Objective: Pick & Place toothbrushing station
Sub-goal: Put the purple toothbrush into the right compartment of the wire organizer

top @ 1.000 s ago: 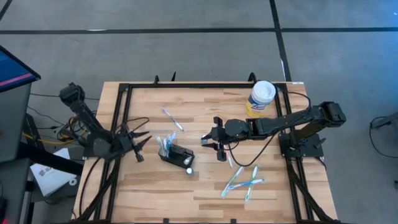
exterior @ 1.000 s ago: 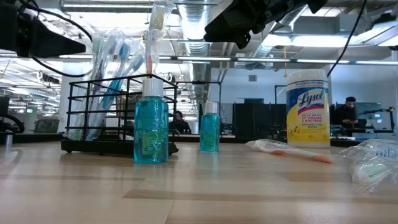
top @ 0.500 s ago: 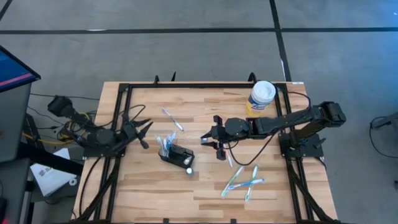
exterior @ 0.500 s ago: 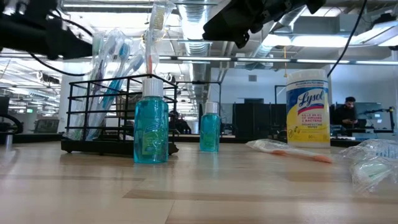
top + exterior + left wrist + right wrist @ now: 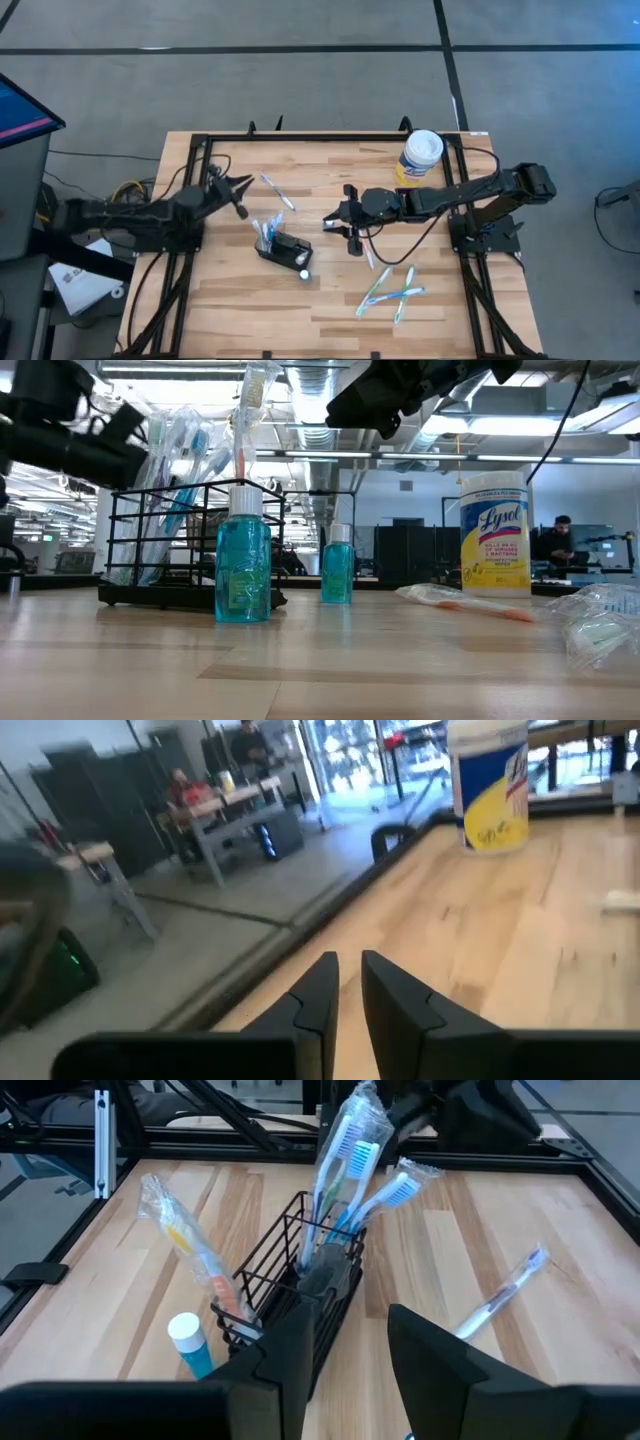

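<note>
The toothbrushing station (image 5: 287, 248), a small black wire holder, rests on its base at mid-table with wrapped toothbrushes (image 5: 345, 1165) standing in it; the low view shows it too (image 5: 175, 545). My right gripper (image 5: 345, 228) hovers open just right of it, and its fingers (image 5: 290, 1350) point at the station (image 5: 300, 1275) without touching. My left gripper (image 5: 237, 190) sits near the table's far left, level, above the wood. Its fingers (image 5: 320, 995) stand a narrow gap apart with nothing between them.
A blue bottle (image 5: 303, 268) stands by the station's near end. A wrapped toothbrush (image 5: 277, 190) lies close to the left gripper. Several more (image 5: 390, 290) lie at the near right. A yellow canister (image 5: 420, 158) stands at the far right. A black frame rail (image 5: 330, 138) rims the table.
My left arm has swung its gripper from beside the table's left edge toward the far edge and a little to the right, staying level. The station and the right gripper have kept still.
</note>
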